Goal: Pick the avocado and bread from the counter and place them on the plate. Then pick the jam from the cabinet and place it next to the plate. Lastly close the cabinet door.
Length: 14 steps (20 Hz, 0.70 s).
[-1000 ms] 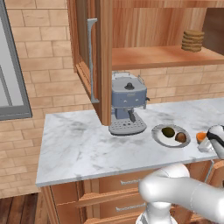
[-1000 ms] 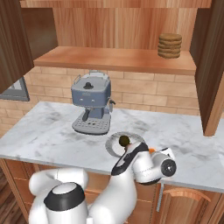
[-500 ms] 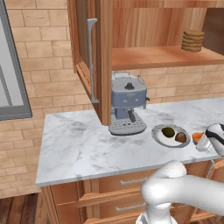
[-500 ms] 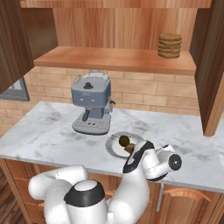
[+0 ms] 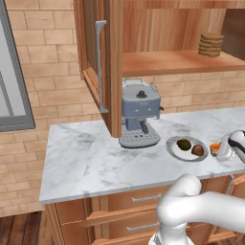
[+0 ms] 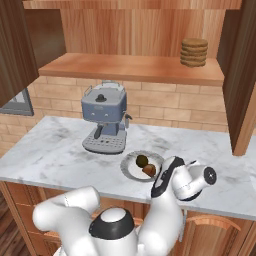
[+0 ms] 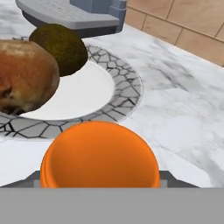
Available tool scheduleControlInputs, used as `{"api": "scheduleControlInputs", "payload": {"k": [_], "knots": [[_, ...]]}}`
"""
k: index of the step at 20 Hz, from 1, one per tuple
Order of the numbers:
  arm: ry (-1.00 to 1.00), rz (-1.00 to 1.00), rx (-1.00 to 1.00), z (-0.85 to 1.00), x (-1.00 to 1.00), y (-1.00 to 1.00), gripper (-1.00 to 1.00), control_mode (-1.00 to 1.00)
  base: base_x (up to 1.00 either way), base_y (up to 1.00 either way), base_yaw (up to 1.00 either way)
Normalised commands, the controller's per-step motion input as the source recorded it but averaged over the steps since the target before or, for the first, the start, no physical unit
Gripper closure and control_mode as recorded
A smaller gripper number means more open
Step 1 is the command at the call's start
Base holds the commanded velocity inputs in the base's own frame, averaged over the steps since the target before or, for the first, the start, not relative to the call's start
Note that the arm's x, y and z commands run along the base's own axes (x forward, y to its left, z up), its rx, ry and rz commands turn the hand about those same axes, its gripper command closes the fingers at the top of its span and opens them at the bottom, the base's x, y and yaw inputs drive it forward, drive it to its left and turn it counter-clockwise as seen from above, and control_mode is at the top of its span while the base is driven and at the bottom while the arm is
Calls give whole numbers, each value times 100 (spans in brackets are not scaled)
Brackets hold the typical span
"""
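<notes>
Hand view: jam (image 7: 99,155) beside plate (image 7: 127,89) holding avocado (image 7: 60,47) and bread (image 7: 24,81).

Counter (image 5: 95,158) is showing smooth grey-veined marble beside the plate (image 7: 127,83), w/ crackle-glazed rim. Avocado (image 7: 61,46) is looking rough, matt; bread (image 7: 24,81) crusty. Cabinet (image 6: 130,67) above plate is looking like wood.
</notes>
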Motion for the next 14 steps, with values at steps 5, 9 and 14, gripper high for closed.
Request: {"api": "scheduleControlInputs", "payload": {"k": [5,9,14], "knots": [[0,7,0,-4,0,-2,-100,-100,0,0,0],[0,7,1,0,0,-4,-100,-100,0,0,0],[0,3,0,0,0,0,-100,-100,0,0,0]]}}
